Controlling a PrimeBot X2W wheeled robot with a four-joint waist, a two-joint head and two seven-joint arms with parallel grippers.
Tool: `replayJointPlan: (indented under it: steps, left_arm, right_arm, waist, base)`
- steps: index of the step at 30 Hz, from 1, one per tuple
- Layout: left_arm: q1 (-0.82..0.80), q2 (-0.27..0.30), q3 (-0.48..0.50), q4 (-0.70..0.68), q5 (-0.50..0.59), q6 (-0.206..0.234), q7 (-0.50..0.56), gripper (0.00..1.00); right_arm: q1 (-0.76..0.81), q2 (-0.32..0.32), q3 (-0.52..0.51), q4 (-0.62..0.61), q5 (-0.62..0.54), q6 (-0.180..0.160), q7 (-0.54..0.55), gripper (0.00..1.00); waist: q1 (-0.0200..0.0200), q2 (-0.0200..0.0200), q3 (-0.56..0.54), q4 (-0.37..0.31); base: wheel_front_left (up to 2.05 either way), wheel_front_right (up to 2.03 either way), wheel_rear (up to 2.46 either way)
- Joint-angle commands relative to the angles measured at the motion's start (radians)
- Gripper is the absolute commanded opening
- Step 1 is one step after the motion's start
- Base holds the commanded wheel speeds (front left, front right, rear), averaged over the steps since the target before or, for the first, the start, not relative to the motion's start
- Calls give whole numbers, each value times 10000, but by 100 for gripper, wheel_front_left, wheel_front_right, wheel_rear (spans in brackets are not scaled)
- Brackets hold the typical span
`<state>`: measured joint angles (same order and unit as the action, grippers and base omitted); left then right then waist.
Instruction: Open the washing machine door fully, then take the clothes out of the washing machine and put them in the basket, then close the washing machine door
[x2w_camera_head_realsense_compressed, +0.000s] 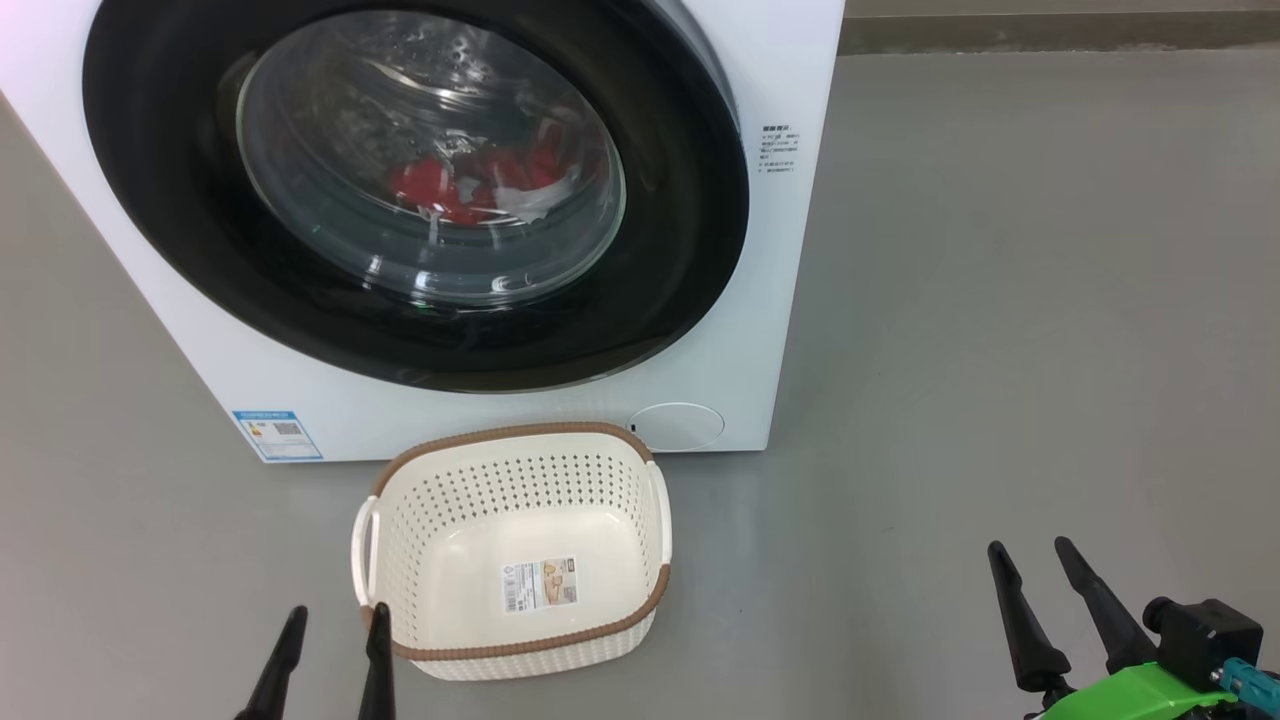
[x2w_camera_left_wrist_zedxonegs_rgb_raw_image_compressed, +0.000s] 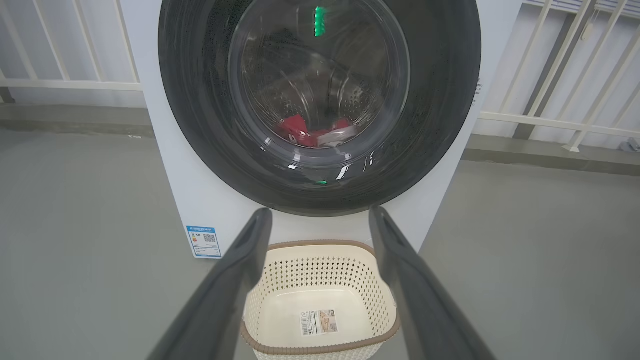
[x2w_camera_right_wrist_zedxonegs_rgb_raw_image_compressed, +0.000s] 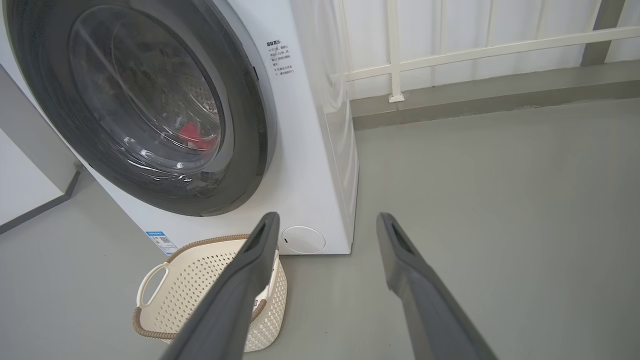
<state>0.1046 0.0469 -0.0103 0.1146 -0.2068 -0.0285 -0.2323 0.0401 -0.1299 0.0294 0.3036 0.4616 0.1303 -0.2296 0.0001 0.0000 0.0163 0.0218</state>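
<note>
Trouble is likeliest at the first step: the washing machine door (x2w_camera_head_realsense_compressed: 150, 180) sits shut against the washing machine (x2w_camera_head_realsense_compressed: 790, 250), its glossy black rim shows no handle I can make out, and long fingers could slide off it or pull at the wrong edge. The clothes (x2w_camera_head_realsense_compressed: 430, 185) lie behind the glass at the drum's six o'clock, so a loose pinch might drop red fabric on the floor rather than in the basket (x2w_camera_head_realsense_compressed: 510, 435). The basket stands on the floor at six o'clock of the door, just beside the machine's front. It looks light, and the left gripper (x2w_camera_head_realsense_compressed: 338, 610), at seven o'clock in the head view with one finger just beside the basket's near corner, could knock it askew when it rises. The right gripper (x2w_camera_head_realsense_compressed: 1028, 545) waits at four o'clock, well apart from everything. Both pincers stand spread wide and hold nothing. Count: one machine, one door, one basket with two side handles and one sticker (x2w_camera_head_realsense_compressed: 540, 585), one blue label (x2w_camera_head_realsense_compressed: 277, 435), one round cap (x2w_camera_head_realsense_compressed: 677, 426), two grippers of two fingers each. The garments blur into one red heap, so their number cannot be told.
</note>
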Motion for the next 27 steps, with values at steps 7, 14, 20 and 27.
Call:
replayJointPlan:
  steps: [7,14,20,27]
  left_arm:
    - [-127,35,381,-241,455,-192,-295,100]
    - [-159,35,346,-110,445,-299,-295,100]
    - [-216,34,350,-93,416,-336,-295,100]
    - [-336,34,247,-98,320,-346,-295,100]
  right_arm:
    - [100,-213,30,-121,-685,4,-322,100]
    - [84,-111,-87,-112,-733,4,-322,100]
    - [27,-12,-161,-246,-713,4,-322,100]
    - [-426,215,-76,-622,28,4,-322,0]
  waist:
    - [-1,0,34,-3]
    - [-1,0,72,-63]
    - [-1,0,101,-61]
    - [-1,0,251,-4]
  base:
    - [0,0,0]
    - [0,0,0]
    - [0,0,0]
    - [0,0,0]
